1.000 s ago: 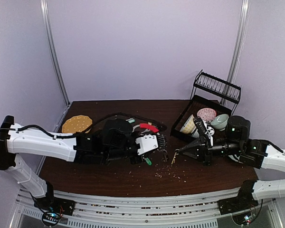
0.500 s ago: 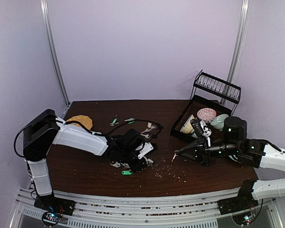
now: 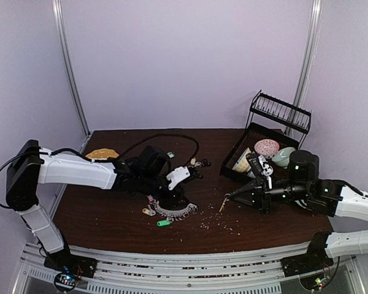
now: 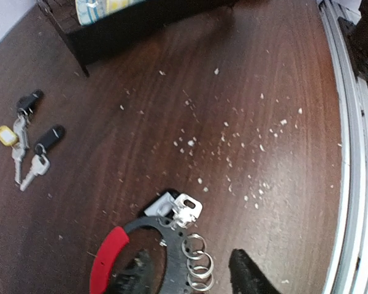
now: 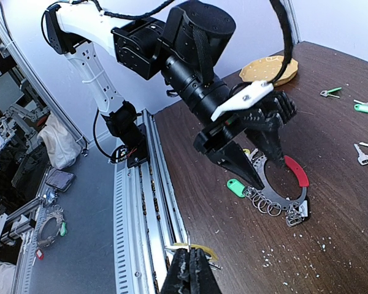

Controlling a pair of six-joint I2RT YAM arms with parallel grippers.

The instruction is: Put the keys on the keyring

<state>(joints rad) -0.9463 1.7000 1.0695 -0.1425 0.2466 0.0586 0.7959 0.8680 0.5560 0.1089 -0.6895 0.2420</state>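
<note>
Left gripper (image 5: 267, 173), jaws spread, hangs over the keyring (image 5: 281, 197) lying mid-counter toward the near edge. The right gripper (image 3: 230, 198) has its jaws pinched on a key (image 3: 223, 206). A skewed grab could skid the ring away.

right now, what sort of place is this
Probably a robotics lab cell: left arm and right arm mounted on a rail at a table edge, plain screens around, workshop clutter beyond in the right wrist view.

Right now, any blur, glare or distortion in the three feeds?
Top external: evenly lit, keys tiny. Left wrist: left fingers soft at the bottom edge, keyring sharp, rail bows. Right wrist: keyring sharp, right fingers dark, soft.
</note>
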